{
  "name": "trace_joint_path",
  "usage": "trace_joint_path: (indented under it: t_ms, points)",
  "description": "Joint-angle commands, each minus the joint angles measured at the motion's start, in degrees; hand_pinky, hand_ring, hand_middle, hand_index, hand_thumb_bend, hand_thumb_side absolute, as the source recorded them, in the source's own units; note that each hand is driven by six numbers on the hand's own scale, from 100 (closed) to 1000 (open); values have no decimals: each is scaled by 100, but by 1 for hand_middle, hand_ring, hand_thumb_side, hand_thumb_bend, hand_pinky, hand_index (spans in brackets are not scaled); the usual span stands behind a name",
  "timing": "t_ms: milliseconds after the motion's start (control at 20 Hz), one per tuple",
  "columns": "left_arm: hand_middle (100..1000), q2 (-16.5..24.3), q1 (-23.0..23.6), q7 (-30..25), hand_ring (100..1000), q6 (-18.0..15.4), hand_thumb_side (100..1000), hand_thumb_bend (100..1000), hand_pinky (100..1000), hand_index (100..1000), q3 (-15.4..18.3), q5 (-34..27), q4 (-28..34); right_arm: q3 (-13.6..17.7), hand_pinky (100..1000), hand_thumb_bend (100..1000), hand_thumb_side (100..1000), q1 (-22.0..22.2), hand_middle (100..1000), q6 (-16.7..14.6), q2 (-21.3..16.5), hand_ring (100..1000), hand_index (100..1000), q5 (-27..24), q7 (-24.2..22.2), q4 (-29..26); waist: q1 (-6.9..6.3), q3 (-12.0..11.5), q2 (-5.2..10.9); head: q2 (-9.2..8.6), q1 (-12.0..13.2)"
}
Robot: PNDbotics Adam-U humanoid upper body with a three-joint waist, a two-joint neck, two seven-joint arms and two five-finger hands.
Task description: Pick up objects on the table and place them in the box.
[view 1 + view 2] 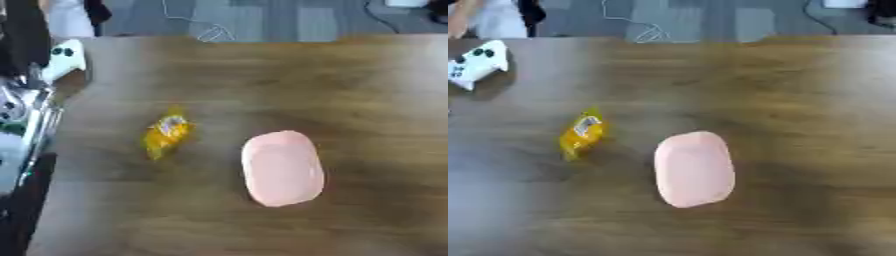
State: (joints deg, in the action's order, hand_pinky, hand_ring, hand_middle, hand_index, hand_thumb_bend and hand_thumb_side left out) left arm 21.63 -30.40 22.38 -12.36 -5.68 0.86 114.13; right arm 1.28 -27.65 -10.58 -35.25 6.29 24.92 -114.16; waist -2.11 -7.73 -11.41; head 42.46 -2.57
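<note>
yellow packet (166, 134), label unreadable, pink box (282, 168)

Blur is softening the yellow packet (581, 134), so the print on its pale label is not showing as anything readable. The pink oval box (282, 168) is blurring at its rim, leaving its depth unclear. The white controller (477, 63) is running off the left edge in the right eye view. Silver and black machinery (22, 107) is crowding the left edge, too smeared to identify.
</note>
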Motion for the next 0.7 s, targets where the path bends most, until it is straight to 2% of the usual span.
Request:
trace_joint_path:
  t_ms: [50, 250, 500, 700]
  points:
    - [788, 2, 3, -20, 772, 63, 831, 414, 727, 820, 68, 14, 46, 92, 586, 100, 998, -7, 763, 23, 29, 738, 793, -13, -68, -43, 13, 31, 111, -80, -141]
    - [817, -44, 3, -123, 796, 129, 845, 414, 769, 846, 52, 34, 46, 107, 595, 100, 1000, 23, 785, -46, 125, 749, 814, 19, -269, -43, 31, 72, 119, -81, -254]
    - [869, -71, 9, -187, 825, -22, 904, 401, 786, 881, 55, 107, 46, 137, 622, 100, 1000, 48, 825, -581, 219, 778, 838, 139, -554, -43, 61, 98, 111, -124, -424]
    - [893, -73, 28, -138, 835, -206, 957, 374, 793, 915, 62, 178, 46, 166, 635, 100, 1000, 85, 844, -783, 302, 789, 847, 152, -688, -43, 89, 127, 94, -151, -467]
